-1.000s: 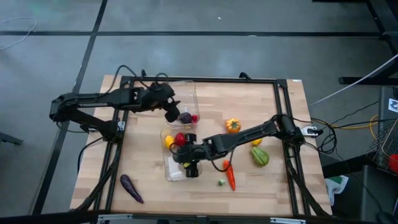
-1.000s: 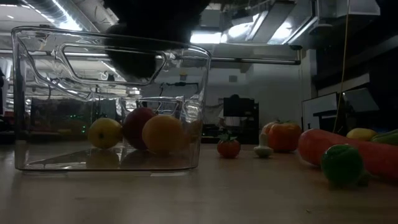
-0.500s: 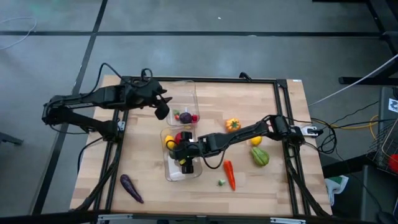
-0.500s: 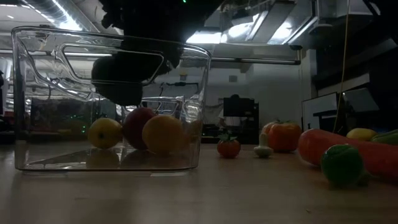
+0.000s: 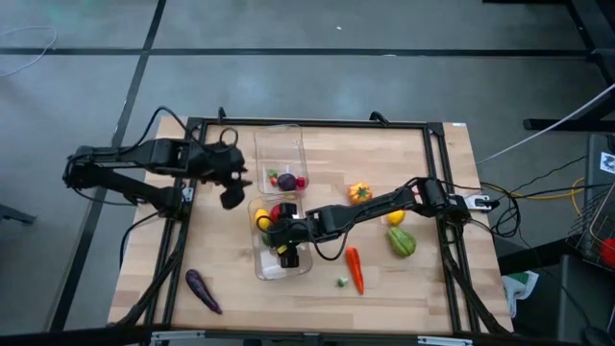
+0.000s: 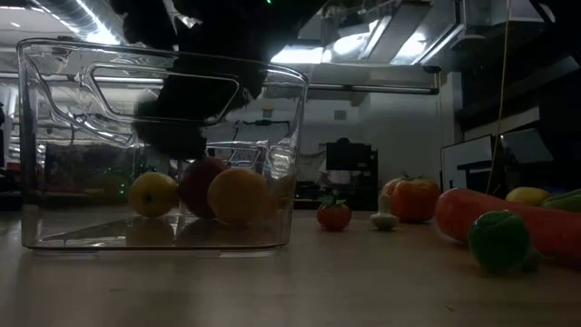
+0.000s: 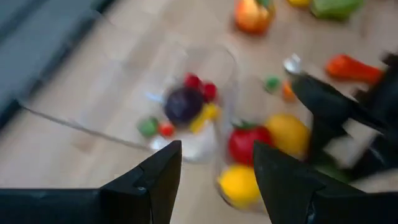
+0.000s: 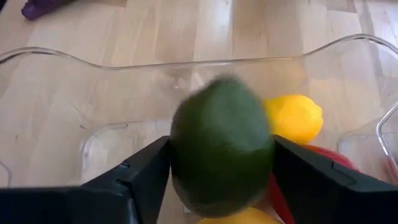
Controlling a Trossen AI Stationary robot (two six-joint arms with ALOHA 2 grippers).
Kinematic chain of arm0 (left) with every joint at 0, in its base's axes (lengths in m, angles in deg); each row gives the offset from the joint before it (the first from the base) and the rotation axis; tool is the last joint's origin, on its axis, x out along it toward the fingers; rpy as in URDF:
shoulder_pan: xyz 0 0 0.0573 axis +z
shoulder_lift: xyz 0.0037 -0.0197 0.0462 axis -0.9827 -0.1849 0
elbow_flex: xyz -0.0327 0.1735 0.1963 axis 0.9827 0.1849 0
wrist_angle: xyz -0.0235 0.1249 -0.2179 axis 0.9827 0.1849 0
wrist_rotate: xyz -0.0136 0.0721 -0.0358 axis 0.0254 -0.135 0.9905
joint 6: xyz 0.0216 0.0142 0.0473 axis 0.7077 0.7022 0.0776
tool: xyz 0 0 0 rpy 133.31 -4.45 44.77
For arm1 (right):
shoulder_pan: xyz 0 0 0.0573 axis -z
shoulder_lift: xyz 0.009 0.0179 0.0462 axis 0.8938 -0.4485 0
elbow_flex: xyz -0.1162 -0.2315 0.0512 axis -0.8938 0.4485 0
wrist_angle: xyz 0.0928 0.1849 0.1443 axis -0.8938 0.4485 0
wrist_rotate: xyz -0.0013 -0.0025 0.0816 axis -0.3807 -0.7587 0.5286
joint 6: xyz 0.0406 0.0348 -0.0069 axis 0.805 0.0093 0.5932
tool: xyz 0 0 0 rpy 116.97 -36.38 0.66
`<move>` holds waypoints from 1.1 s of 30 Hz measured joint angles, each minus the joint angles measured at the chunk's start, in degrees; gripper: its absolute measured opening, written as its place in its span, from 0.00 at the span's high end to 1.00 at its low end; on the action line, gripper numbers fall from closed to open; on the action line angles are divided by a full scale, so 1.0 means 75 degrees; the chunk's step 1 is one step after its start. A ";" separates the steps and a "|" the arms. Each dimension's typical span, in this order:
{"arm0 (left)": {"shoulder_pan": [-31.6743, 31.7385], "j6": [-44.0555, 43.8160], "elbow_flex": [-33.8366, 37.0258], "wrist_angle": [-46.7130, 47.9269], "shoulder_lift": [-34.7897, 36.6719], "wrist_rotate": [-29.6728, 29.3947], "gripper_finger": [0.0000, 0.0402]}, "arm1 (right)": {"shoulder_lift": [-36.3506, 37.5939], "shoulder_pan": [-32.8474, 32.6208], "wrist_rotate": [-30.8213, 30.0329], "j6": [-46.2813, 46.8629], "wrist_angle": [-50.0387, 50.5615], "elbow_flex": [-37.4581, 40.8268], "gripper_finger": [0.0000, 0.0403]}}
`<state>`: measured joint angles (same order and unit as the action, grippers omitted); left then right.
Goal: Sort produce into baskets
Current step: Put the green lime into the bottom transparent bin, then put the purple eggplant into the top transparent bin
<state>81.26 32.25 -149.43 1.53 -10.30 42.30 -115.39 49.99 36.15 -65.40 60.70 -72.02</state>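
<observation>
My right gripper (image 5: 286, 250) is inside the near clear basket (image 5: 259, 269), opening to let go of a green avocado (image 8: 221, 143). Below it in that basket lie a yellow lemon (image 8: 293, 118), a red pepper (image 5: 278, 212) and another yellow fruit. In the low view the gripper shows as a dark shape (image 6: 172, 127) just above this fruit. My left gripper (image 5: 231, 197) is open and empty, left of the near basket; its own view (image 7: 217, 180) looks across both baskets. The far basket (image 5: 279, 135) holds a purple piece (image 5: 286, 180) and tiny red pieces. My right gripper is releasing the avocado, its two fingers opening on opposite sides of it. The fingers come from above into the basket. The avocado is lifted clear, just above the lemon and the pepper.
On the table right of the baskets lie an orange pepper (image 5: 359, 192), a carrot (image 5: 355, 270), a green vegetable (image 5: 401, 241), a lemon (image 5: 395, 218) and a small green piece (image 5: 341, 282). A purple aubergine (image 5: 203, 291) lies near the front left corner.
My left gripper has gone from over the far basket toward the table's left edge and a little nearer, empty. My right gripper has gone down into the near basket with the avocado and shifted a little toward the far edge.
</observation>
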 joint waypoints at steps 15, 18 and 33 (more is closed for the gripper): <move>-0.2585 -0.3042 0.0006 0.1852 -0.0082 0.2440 0.52 | 0.0000 0.0003 -0.0034 -0.0002 0.0036 0.0000 0.03; -0.3424 -0.3570 0.0009 0.1849 -0.0243 0.2515 0.52 | 0.0000 0.0003 -0.0177 0.0000 -0.0001 0.0000 0.05; -0.6712 -0.3762 0.0017 0.1251 -0.2078 0.2527 0.52 | 0.0012 0.0140 -0.0393 -0.0015 0.0033 0.0000 0.06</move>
<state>30.92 4.03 -149.30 10.91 -25.89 61.26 -115.31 51.04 33.20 -65.51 60.94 -72.02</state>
